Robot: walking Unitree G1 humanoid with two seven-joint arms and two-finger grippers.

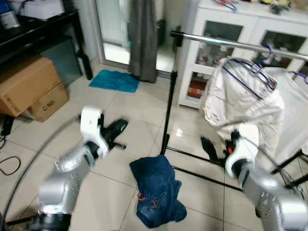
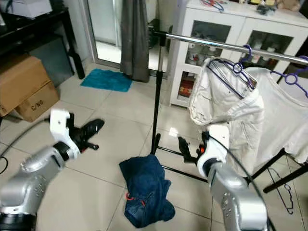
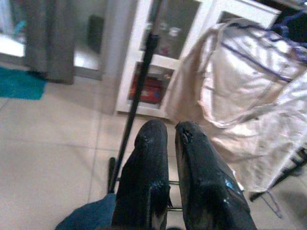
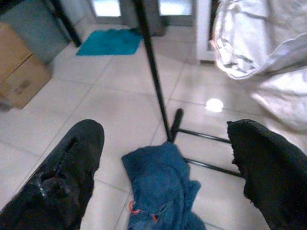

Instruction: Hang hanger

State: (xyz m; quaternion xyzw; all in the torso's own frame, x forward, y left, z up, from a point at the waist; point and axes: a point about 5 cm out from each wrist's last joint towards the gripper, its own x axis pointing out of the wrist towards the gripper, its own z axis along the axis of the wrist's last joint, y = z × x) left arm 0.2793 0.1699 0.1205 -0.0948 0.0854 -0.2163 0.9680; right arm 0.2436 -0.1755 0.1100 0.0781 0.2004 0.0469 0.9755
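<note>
Right gripper [image 2: 190, 148] is up in front of me with its two black fingers spread wide and nothing between them; through the right wrist view I look straight down the gap onto the blue jeans [image 4: 160, 189] crumpled on the tiled floor [image 1: 120, 103]. Left gripper [image 1: 114, 132] is out to my left over bare tile, fingers pressed close together with just a thin slit showing, holding nothing. Now the rack: the clothes rail [image 1: 231, 43] runs chrome across the upper right, its black upright post [image 1: 168, 110] dropping to a foot bar right at the far edge of the jeans. The purple hanger [image 1: 250, 72] I care about is already hooked on that rail, carrying a cream garment [image 1: 236, 103], with a second purple hook [image 2: 291, 77] and a white shirt [image 2: 288, 120] further to the right. I've got open tile to the left of the post, all the way to the cardboard boxes [image 1: 29, 89] and the black shelf leg [image 1: 82, 50]. Behind the rail a white glass-door cabinet [image 2: 211, 33] closes that side off, and a teal mat [image 1: 114, 80] lies by the grey curtain [image 1: 143, 38]. A black cable [image 1: 9, 166] curls on the floor at my far left edge.
</note>
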